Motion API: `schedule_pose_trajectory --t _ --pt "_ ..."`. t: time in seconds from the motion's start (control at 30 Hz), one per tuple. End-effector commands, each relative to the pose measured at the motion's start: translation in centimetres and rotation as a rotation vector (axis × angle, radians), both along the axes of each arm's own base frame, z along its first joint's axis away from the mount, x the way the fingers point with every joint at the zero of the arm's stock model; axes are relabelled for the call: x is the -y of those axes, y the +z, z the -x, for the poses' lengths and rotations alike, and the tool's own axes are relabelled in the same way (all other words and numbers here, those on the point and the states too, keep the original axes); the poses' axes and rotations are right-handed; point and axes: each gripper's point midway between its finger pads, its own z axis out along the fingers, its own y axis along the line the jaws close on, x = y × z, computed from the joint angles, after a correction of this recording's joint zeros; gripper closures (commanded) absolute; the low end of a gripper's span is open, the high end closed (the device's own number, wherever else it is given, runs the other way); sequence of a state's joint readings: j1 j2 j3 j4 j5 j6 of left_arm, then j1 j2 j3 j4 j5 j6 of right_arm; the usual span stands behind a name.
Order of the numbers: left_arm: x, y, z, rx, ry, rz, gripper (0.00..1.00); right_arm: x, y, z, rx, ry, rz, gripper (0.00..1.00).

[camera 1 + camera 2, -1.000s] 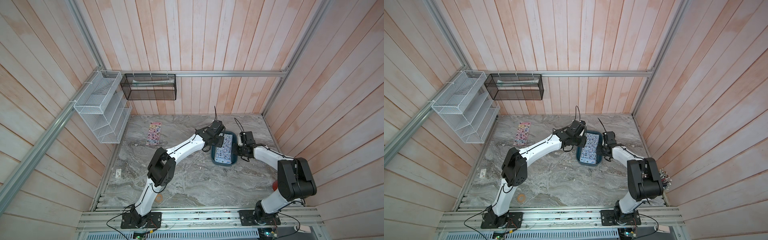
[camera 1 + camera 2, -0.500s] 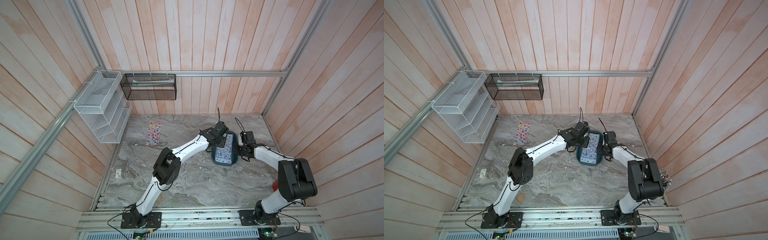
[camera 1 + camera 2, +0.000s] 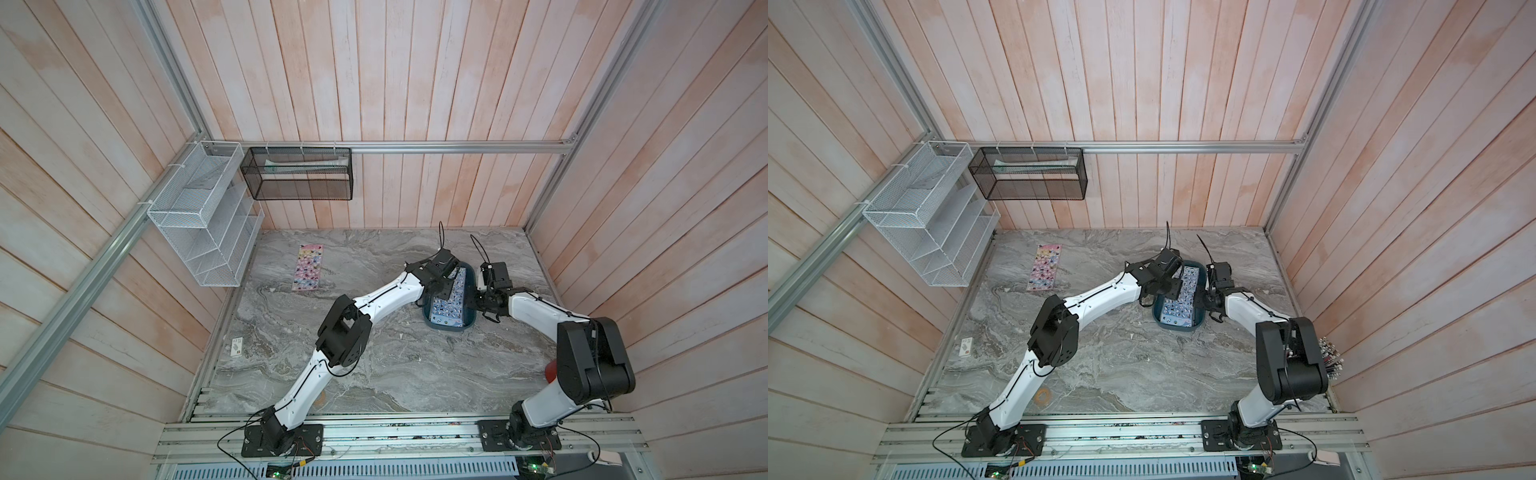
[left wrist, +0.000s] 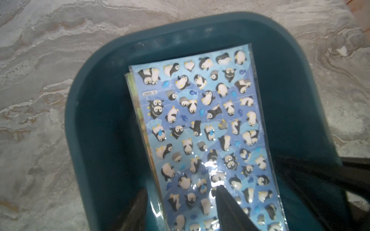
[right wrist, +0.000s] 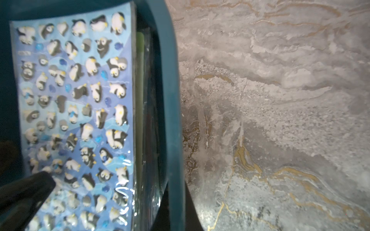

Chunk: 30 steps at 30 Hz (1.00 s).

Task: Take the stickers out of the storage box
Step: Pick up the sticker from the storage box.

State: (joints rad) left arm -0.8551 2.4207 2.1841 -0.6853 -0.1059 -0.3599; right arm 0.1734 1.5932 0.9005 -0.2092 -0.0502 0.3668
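- The storage box sits on the table, over towards the far right. The stickers are stacked inside it, with a blue penguin sheet on top. One pink sheet lies out on the table, well apart to the left.
- The right gripper looks clenched on the box wall nearest it, I'd say to pin the box in place.
- The left gripper is down inside the box with its jaws apart and nothing in them. One finger rests on the penguin sheet, and the other sits just beside the edge of the stack.
- The step in hand, as I read it, is picking up that top sheet. To do it well, the outer finger should slip under the edge of the penguin sheet only, not under the greenish sheets below, and then close gently.
- The sleeves look glossy and probably slippery. A slow lift with the box held down should keep the sheets beneath from dragging along.
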Motion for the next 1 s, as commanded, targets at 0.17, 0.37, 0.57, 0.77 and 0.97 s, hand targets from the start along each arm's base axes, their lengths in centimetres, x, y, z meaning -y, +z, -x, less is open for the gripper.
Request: schedule_pose_trajectory --t 0.17,0.37,0.57,0.77,0.97 --pt "0.4 -0.8 0.2 -0.023 -0.009 0.025 0.49 -0.5 2.3 -1.4 0.082 0.002 -0.033 1.0" --pt "0.5 0.6 0.3 -0.014 -0.011 0.076 0.6 -0.5 2.1 -1.5 0.073 0.003 -0.029 1.0" --pt "0.5 1.9 0.6 0.0 -0.011 0.111 0.66 -0.5 1.9 -1.5 0.069 0.003 -0.03 1.0" --pt "0.9 3.5 1.0 -0.001 -0.022 0.163 0.72 -0.6 1.7 -1.4 0.062 0.006 -0.031 1.0" --pt "1.2 4.5 1.2 0.0 -0.027 0.195 0.73 -0.6 1.5 -1.5 0.059 0.007 -0.03 1.0"
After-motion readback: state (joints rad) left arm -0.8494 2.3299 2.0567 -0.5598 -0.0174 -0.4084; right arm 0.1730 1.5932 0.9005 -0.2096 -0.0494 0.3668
